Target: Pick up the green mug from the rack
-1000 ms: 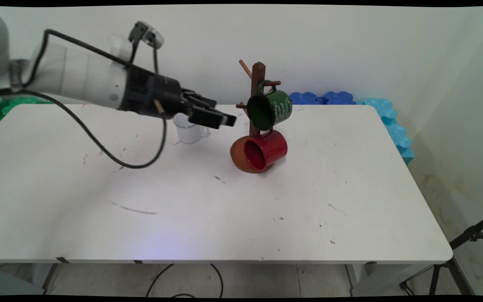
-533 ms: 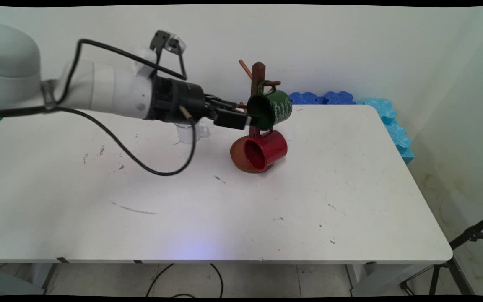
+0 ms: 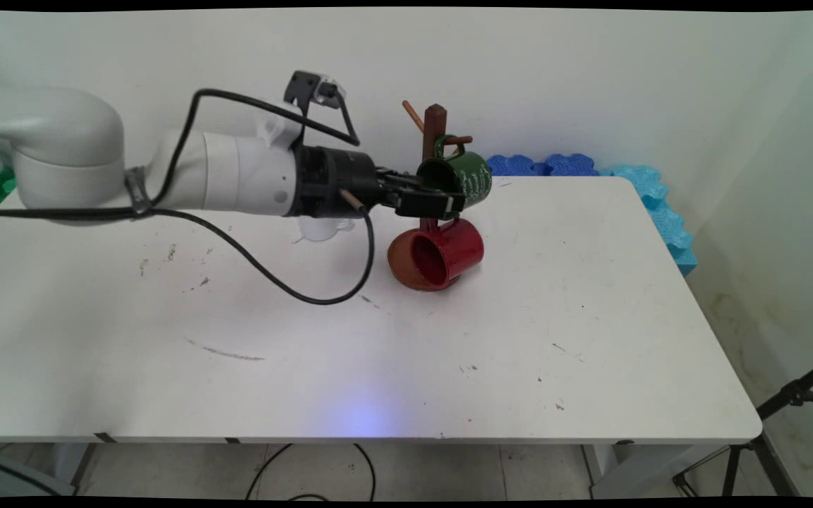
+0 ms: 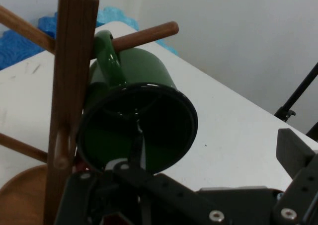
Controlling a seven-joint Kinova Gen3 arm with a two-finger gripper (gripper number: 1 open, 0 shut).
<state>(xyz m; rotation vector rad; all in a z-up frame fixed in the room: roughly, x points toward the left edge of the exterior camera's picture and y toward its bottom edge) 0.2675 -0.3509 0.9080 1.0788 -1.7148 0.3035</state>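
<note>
Where the arm (image 3: 223,180) reaches in level from your 9 o'clock, its gripper (image 3: 442,201) sits right at the mouth of the green mug (image 3: 468,176), which hangs by its handle on an upper peg of the wooden rack (image 3: 434,134) at the table's (image 3: 449,367) far middle.

- Fingers: spread wide. In the hand view you see one finger (image 4: 134,150) reaching into the dark mouth of the green mug (image 4: 144,120), the other (image 4: 293,153) well outside at 4 o'clock. The rim lies between them; you cannot tell whether either finger touches it.
- Mug mouth tilts toward the gripper (image 4: 213,185) and downward; the handle loops over the peg beside the rack's post (image 4: 72,86).
- Red mug (image 3: 445,252): hangs on a lower peg just below the gripper, at 6 o'clock from the green one, mouth facing you and leftward. Behind it, the rack's round brown base (image 3: 399,264) rests on the table.
- White mug (image 3: 320,227): on the table at 9 o'clock from the rack, mostly hidden behind the wrist.
- Black cable (image 3: 293,282) loops down from the wrist over the tabletop.
- Blue foam pieces (image 3: 632,183) lie along the table's far right edge.
</note>
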